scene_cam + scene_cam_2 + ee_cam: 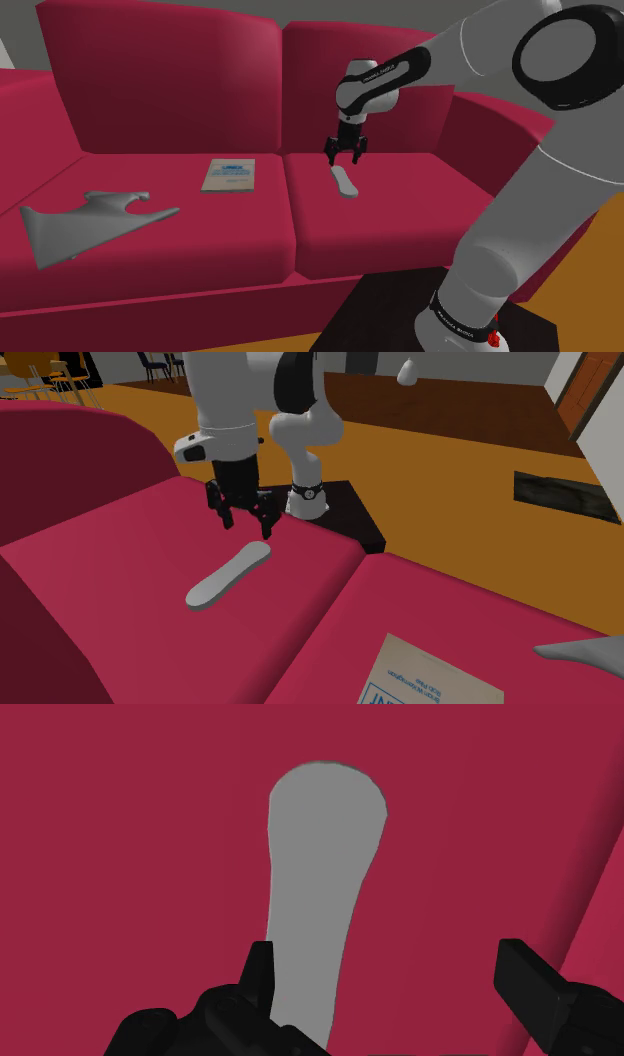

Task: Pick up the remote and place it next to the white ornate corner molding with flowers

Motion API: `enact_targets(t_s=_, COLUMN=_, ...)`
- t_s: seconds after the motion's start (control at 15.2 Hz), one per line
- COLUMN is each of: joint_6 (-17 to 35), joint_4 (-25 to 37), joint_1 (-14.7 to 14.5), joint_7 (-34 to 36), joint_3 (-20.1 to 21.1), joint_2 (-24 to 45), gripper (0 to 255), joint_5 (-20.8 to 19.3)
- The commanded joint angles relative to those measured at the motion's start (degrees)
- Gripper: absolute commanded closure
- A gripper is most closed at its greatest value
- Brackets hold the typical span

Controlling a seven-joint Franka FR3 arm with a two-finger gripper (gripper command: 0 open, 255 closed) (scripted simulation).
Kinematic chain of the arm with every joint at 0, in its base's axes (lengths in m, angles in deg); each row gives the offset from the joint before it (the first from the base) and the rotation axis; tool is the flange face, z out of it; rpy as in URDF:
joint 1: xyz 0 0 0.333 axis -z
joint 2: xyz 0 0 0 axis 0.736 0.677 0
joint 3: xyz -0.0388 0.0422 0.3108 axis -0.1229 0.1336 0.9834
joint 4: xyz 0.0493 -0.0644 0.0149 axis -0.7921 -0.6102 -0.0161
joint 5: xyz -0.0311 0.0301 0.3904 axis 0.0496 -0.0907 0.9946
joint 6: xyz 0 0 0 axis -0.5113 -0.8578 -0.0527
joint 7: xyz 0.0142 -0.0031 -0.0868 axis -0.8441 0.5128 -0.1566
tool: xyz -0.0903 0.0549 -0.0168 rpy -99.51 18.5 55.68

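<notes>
Shoulder view, left to right.

- Crimson sofa (180,90) spans the frame: two seat cushions, two back cushions, plain surface.
- Left cushion, near its front: the corner molding (85,222), drawn flat grey, lying flat with jagged arms.
- Same cushion, further right and toward the backrest: a tan booklet (229,174) with blue print, well apart from the molding.
- Past the seam, on the right cushion: the remote (343,182), grey, slim, lying flat near the seam.
- The gripper (346,160) hangs just above the remote's far end, pointing down, fingers spread, nothing between them.
- Lower right: dark stand (400,310) on an orange-brown floor (590,290).

Second exterior view, from behind the sofa back.

- Chairs (50,377) stand at the top left on the wood floor.
- The remote (229,576) lies aslant with the gripper (247,524) over its upper end, not touching.
- The booklet (420,677) lies at lower right, a brown door (590,392) at the far right.

Wrist view: the remote (320,884) runs lengthwise away from the hand, broad end farthest, closer to one finger (260,974) than the other.
</notes>
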Motion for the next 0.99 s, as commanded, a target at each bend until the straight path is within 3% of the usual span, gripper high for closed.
enact_targets(t_s=0.0, joint_6=1.9, joint_4=1.6, joint_1=0.8, joint_7=-0.4, joint_3=-1.1, joint_2=4.2, gripper=0, joint_5=0.9)
enact_targets(t_s=0.2, joint_6=3.8, joint_4=4.3, joint_1=2.0, joint_7=-0.8, joint_3=-2.5, joint_2=10.0, gripper=0, joint_5=2.6)
enact_targets(t_s=0.92, joint_6=9.5, joint_4=2.2, joint_1=2.2, joint_7=-1.7, joint_3=-2.4, joint_2=13.7, gripper=0, joint_5=3.8)
